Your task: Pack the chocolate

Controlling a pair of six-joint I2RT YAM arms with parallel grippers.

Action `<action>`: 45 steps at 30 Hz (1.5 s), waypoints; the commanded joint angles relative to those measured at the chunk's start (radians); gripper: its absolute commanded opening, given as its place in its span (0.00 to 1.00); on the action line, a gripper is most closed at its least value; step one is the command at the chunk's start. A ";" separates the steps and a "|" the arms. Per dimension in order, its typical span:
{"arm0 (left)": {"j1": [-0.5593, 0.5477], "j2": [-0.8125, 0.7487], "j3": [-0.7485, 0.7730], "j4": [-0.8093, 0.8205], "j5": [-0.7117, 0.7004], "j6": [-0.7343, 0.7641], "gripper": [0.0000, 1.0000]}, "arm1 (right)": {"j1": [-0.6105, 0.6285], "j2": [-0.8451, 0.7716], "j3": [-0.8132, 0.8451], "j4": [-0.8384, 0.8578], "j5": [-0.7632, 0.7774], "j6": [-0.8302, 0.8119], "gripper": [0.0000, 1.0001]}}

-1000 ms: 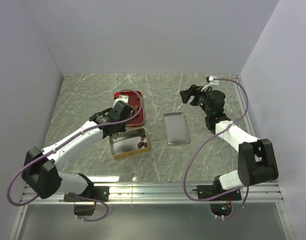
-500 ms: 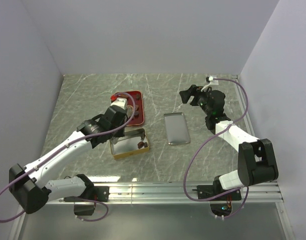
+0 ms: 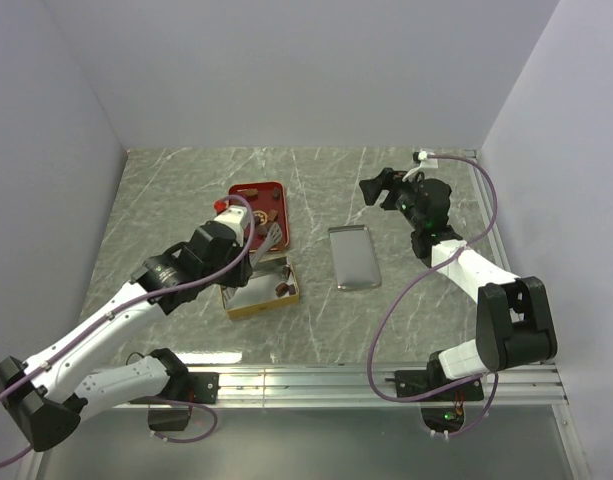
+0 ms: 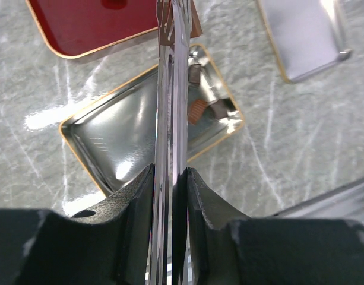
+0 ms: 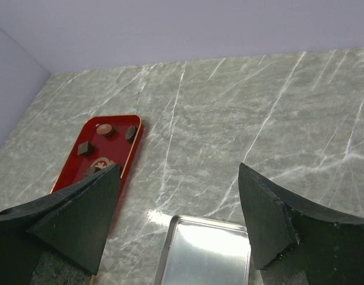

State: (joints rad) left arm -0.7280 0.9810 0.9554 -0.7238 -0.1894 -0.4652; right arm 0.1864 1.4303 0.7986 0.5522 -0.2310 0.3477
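Observation:
My left gripper [image 3: 241, 238] [image 4: 171, 172] is shut on a pair of metal tongs [image 3: 270, 238] [image 4: 171, 107]. The tongs' tips pinch a small brown chocolate [image 4: 192, 25] above the far edge of the open gold tin [image 3: 244, 306] [image 4: 81, 127]. A few chocolates [image 3: 284, 288] [image 4: 199, 110] lie in the tin's right corner. More chocolates [image 5: 102, 127] lie on the red tray [image 3: 248, 190] [image 4: 81, 29] [image 5: 113, 148] behind the tin. My right gripper [image 3: 378, 190] [image 5: 179, 172] is open and empty, above the table beyond the silver lid.
A silver lid [image 3: 352, 257] [image 4: 306, 35] [image 5: 208, 255] lies flat to the right of the tin. Grey walls close in the table at the left, back and right.
My left arm has drawn back toward me, lifting the tongs off the red tray to above the tin's far edge. The right arm has not moved.

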 commanded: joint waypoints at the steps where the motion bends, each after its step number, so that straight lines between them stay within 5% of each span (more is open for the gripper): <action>1: -0.005 -0.038 0.005 0.015 0.053 -0.018 0.31 | -0.007 0.004 0.047 0.028 -0.011 0.004 0.87; 27: -0.028 -0.059 0.036 -0.126 0.053 -0.116 0.31 | -0.007 0.015 0.051 0.023 -0.014 0.000 0.87; 36: -0.037 -0.062 0.042 -0.129 0.030 -0.116 0.42 | -0.007 0.013 0.053 0.020 -0.014 0.001 0.87; 45: -0.037 -0.067 0.065 -0.129 -0.010 -0.112 0.38 | -0.007 0.016 0.054 0.018 -0.013 -0.001 0.87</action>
State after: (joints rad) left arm -0.7609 0.9318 0.9600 -0.8680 -0.1619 -0.5701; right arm 0.1864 1.4448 0.8005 0.5518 -0.2348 0.3477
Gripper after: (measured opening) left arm 0.385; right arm 0.864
